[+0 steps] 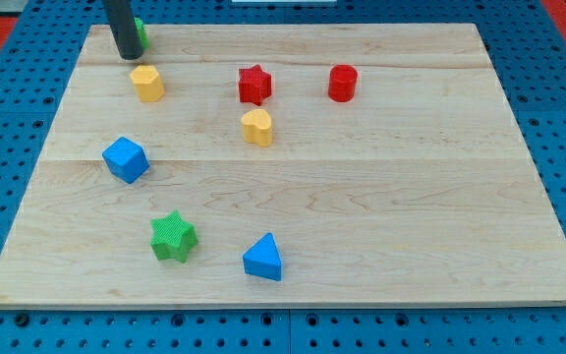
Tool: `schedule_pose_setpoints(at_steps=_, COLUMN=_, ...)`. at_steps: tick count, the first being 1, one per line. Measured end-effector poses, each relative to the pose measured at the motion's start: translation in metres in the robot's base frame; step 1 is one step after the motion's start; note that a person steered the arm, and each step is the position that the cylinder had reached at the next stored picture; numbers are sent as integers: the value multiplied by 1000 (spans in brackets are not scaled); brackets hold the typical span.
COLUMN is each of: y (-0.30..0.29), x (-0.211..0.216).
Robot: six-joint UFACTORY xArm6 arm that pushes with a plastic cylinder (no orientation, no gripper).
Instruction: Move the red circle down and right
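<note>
The red circle [342, 83] stands near the top of the wooden board [411, 197], right of centre. A red star [254, 85] lies to its left. My tip [127, 55] is at the top left of the board, far left of the red circle, just in front of a green block [140, 32] that the rod mostly hides. A yellow hexagon [147, 83] sits just below my tip.
A yellow block [256, 127] lies below the red star. A blue cube [125, 159] is at the left. A green star [173, 237] and a blue triangle [263, 258] are near the bottom edge. Blue pegboard [558, 118] surrounds the board.
</note>
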State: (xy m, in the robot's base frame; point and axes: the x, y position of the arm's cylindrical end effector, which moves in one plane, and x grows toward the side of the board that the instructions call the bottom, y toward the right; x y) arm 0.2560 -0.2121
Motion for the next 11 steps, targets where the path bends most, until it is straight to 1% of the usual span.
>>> schedule_pose_setpoints(at_steps=1, y=11, x=4)
schedule_pose_setpoints(at_steps=2, y=53, x=4)
schedule_pose_setpoints(at_steps=3, y=132, x=4)
schedule_pose_setpoints(at_steps=4, y=183, x=16)
schedule_pose_setpoints(at_steps=5, y=228, x=43)
schedule_pose_setpoints(at_steps=7, y=327, x=43)
schedule_pose_setpoints(at_steps=8, y=363, x=54)
schedule_pose_setpoints(at_steps=10, y=385, x=121)
schedule_pose_setpoints(at_steps=11, y=396, x=132)
